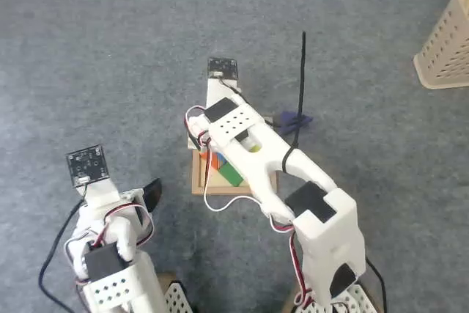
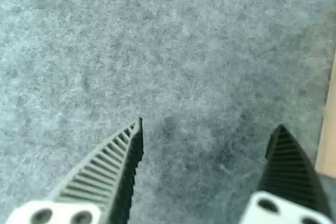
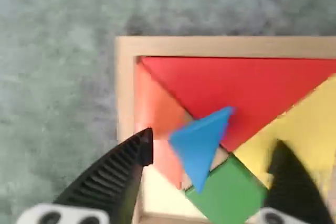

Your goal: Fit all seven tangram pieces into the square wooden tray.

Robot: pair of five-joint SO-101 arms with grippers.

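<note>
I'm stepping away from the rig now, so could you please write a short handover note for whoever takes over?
Left gripper: open, empty, over the grey carpet.
Right gripper: open, above the wooden tray, a finger on either side of the blue triangle.
Done: red triangle, orange parallelogram, yellow triangle and green square lie in the tray.
Left: the blue triangle lies askew on top of the others, not seated. A purple piece lies on the carpet beside the tray. I can't spot a seventh piece.
</note>
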